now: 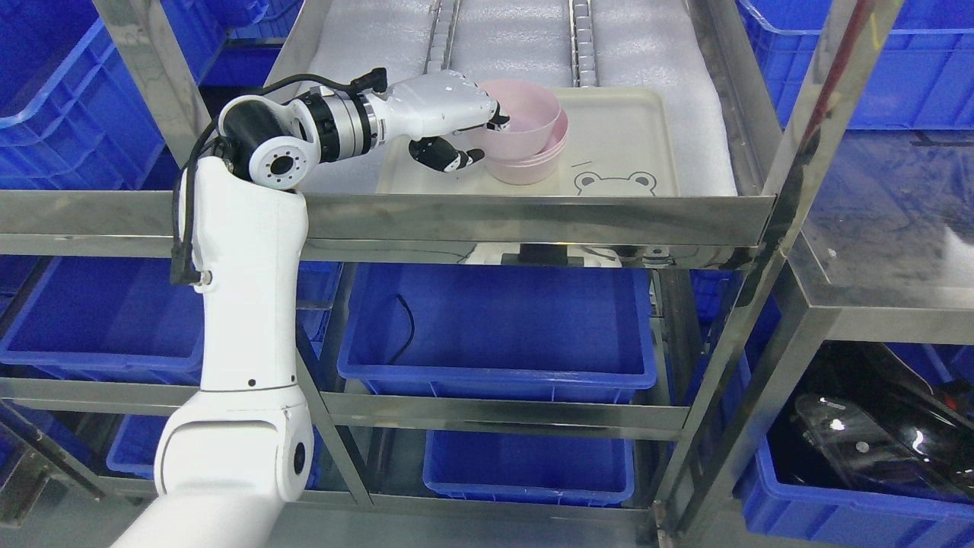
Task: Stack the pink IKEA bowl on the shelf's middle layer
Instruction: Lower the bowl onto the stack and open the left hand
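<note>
On the shelf's upper visible layer lies a cream tray (624, 129) with a frog drawing. Two pink bowls stand on it: the upper bowl (533, 114) sits tilted inside the lower bowl (525, 169). My left hand (479, 129) reaches in from the left and is shut on the upper bowl's left rim, fingers over the rim and thumb (449, 156) below it. The right arm does not show.
Steel shelf rails (533, 217) run across the front below the tray, with slanted uprights (791, 152) at the right. A blue bin (494, 320) holding a black cable sits one layer down; more blue bins surround the rack. White foam lines the shelf.
</note>
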`<state>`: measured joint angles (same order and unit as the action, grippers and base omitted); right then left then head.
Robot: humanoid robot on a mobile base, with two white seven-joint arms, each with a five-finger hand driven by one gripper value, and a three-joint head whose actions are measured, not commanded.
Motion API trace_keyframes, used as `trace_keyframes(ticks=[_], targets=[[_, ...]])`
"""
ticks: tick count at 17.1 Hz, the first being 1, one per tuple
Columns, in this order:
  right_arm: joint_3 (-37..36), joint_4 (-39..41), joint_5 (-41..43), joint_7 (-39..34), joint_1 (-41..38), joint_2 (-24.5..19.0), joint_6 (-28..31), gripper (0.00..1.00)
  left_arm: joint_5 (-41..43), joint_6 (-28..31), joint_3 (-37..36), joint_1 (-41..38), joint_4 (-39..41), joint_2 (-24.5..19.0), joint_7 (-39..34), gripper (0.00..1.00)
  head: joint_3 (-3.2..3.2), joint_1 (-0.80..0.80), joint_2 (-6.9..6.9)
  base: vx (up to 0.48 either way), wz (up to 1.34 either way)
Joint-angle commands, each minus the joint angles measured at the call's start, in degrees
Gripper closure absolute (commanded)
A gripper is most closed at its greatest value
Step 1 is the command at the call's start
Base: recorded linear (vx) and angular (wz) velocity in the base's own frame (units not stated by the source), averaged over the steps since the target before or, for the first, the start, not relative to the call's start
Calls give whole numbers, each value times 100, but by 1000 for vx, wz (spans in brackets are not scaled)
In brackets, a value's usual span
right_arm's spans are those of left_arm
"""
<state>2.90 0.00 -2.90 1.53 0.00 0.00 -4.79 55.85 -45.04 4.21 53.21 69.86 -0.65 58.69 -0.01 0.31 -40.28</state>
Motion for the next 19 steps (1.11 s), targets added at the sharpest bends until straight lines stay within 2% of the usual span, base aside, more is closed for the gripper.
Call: trace_keyframes(ticks=[1, 6, 9, 14, 16, 19], targets=[[0, 100, 0, -4, -123, 100, 4, 0, 75, 4, 28, 251, -622, -35, -112, 92, 0, 0, 0, 0, 0], [0, 100, 0, -4, -123, 100, 4, 0, 83, 4, -34, 278, -790, -35, -209, 92, 0, 0, 0, 0, 0], [0, 100, 0, -4, -123, 100, 4, 0, 83, 4, -69, 278, -851, -35, -236, 87, 0, 0, 0, 0, 0], [0, 100, 0, -4, -123, 100, 4, 0, 83, 4, -60, 269, -851, -35, -227, 61, 0, 0, 0, 0, 0], [0, 100, 0, -4, -123, 100, 4, 0, 83, 4, -34, 269, -851, -35, -227, 57, 0, 0, 0, 0, 0], [0, 100, 0, -4, -123, 100, 4, 0, -12, 4, 132, 330, -668, -35, -227, 35, 0, 0, 0, 0, 0]])
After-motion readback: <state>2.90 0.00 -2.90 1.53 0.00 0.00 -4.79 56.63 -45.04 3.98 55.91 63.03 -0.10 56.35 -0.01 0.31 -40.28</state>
